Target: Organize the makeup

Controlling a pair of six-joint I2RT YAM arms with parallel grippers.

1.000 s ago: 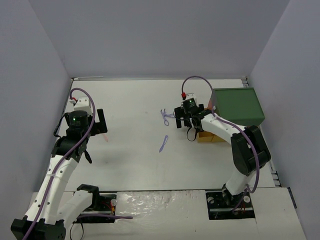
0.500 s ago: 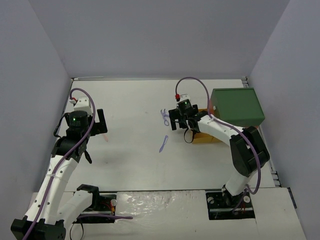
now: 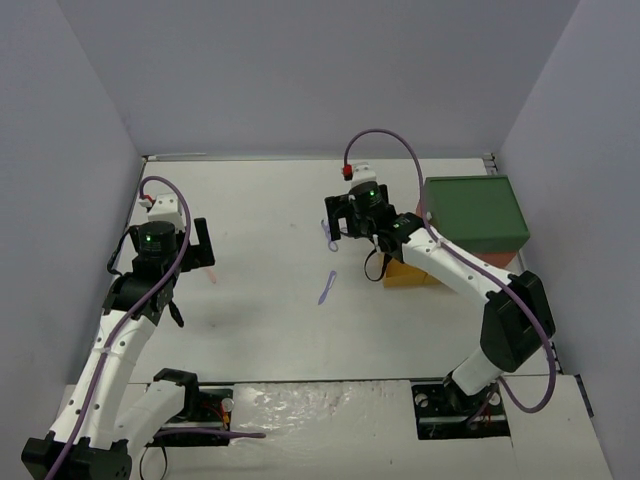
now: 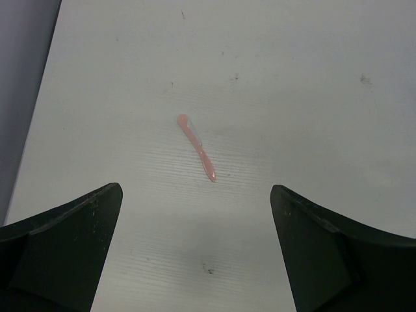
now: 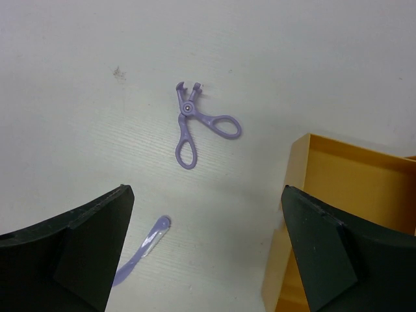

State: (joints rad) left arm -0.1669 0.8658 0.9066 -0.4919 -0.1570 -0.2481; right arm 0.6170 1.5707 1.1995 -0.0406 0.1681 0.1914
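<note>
A pink stick [image 4: 196,147] lies on the white table, ahead of my left gripper [image 4: 195,192], which is open and empty above it; in the top view the stick [image 3: 212,276] is just right of the left gripper [image 3: 202,246]. A lilac scissor-shaped tool [image 5: 187,109] and a lilac spatula [image 5: 142,248] lie below my right gripper [image 5: 207,192], which is open and empty. In the top view the right gripper [image 3: 338,222] hovers over the scissor tool [image 3: 331,236], with the spatula [image 3: 327,288] nearer me. Sponges, dark sticks and green discs are out of view.
An open orange tray [image 5: 305,169] sits right of the lilac tools, beside the big green-topped box [image 3: 475,212] at the table's right. Grey walls close in the table on the left, the back and the right.
My right arm has swung left and away from me, from over the orange tray to above the lilac scissor tool. The left arm has not moved.
</note>
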